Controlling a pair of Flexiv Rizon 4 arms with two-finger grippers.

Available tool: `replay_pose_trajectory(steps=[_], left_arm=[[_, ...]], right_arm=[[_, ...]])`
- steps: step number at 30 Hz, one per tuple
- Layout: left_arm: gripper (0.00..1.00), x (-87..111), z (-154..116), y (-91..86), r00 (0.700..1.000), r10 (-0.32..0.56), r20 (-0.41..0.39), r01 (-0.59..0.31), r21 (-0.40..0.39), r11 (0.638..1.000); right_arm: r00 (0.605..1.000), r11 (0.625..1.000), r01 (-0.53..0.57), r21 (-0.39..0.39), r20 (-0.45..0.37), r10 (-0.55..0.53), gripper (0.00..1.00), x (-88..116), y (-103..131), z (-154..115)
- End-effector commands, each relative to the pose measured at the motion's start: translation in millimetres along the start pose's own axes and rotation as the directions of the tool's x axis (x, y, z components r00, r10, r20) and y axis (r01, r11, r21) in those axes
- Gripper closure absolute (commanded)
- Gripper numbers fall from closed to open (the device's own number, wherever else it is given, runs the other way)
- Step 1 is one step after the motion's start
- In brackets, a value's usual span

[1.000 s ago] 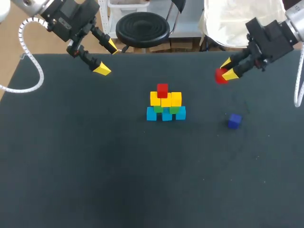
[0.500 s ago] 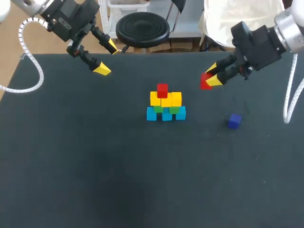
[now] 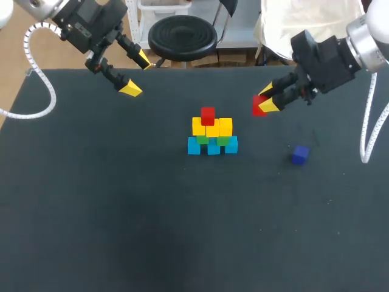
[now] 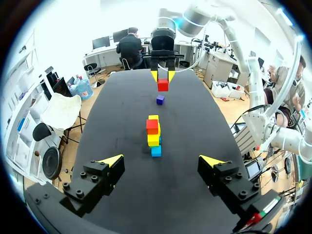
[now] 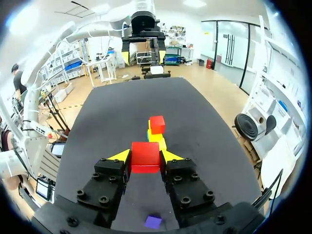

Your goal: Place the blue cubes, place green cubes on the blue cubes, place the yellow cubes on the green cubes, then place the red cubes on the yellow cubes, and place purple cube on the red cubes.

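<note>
Second red cube point(image 3: 260, 105) is clamped in the right gripper point(image 3: 267, 101), with the stack point(image 3: 211, 137) ahead of it. Blue, green and yellow layers look done, and one red cube point(image 3: 208, 115) sits on top. Purple cube point(image 3: 299, 154) lies untouched behind and below that gripper; left gripper point(image 3: 135, 74) gapes empty.

Setting: robotics lab. Evidence, head view: left arm point(image 3: 85, 27) upper left and right arm point(image 3: 325, 55) upper right, both cabled, over a black test table point(image 3: 121, 213) bearing a cube stack point(image 3: 211, 135).
</note>
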State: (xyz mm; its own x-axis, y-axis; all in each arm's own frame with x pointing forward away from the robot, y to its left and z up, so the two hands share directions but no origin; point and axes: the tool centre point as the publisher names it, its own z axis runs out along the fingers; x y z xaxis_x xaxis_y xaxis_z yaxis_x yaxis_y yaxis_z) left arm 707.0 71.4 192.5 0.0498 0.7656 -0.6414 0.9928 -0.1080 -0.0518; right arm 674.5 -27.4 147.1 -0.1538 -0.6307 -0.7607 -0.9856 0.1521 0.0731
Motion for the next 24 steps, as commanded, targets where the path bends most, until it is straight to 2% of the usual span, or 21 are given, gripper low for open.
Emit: replay_pose_trajectory(steps=[1,17,24], left_arm=[[0.0,0.9,0,-0.6,1.0,0.003,0.002,-0.003,-0.002,1.0],[0.0,0.9,0,-0.6,1.0,0.003,0.002,-0.003,-0.002,1.0],[0.0,0.9,0,-0.6,1.0,0.003,0.002,-0.003,-0.002,1.0]], right_arm=[[1.0,1.0,-0.001,0.001,-0.001,0.001,1.0,0,0,0],[1.0,1.0,-0.001,0.001,-0.001,0.001,1.0,0,0,0],[0.989,0.992,0.101,-0.069,-0.105,-0.108,1.0,-31,6,2]])
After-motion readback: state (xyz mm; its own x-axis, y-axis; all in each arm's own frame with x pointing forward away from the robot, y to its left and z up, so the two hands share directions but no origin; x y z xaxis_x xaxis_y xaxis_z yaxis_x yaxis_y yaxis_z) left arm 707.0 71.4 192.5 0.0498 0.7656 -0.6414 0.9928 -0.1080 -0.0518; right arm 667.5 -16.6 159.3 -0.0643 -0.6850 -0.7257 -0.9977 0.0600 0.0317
